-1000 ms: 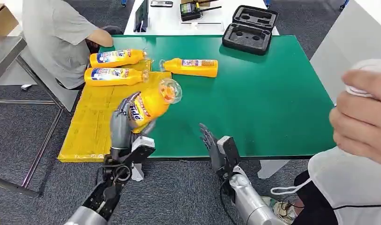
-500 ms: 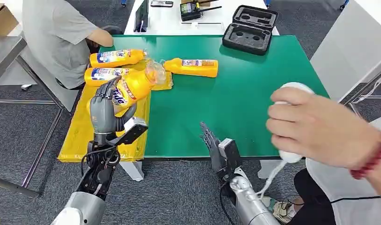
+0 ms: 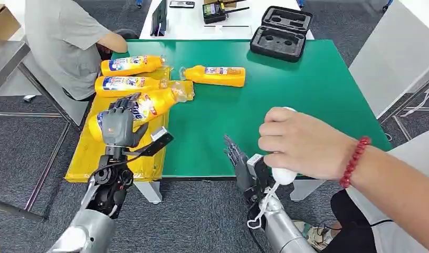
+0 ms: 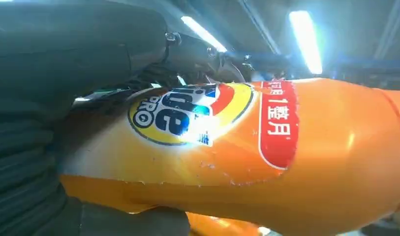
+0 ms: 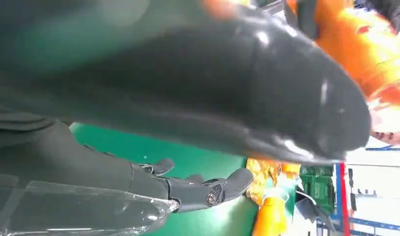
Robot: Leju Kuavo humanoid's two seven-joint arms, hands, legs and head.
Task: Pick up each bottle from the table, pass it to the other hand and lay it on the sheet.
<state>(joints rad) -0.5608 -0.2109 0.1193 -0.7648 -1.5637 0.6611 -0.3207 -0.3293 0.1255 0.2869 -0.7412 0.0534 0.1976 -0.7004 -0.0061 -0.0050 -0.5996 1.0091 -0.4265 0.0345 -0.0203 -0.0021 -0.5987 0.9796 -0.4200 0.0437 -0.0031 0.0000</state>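
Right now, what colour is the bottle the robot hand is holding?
Orange, with a red and blue label. The bottle in the left robot hand shows best in the left wrist view.

Right hand [image 5: 188,147]: fingers extended, empty, above green table surface [image 5: 188,216]; glossy orange plastic bottles [image 5: 355,44] beyond thumb.

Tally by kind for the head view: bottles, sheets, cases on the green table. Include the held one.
Orange bottles: 4. Two lie on the sheet, one lies on the green table, one is held by the left hand over the sheet.
Yellow sheet: 1.
Black foam-lined case: 1.
Total: 6.
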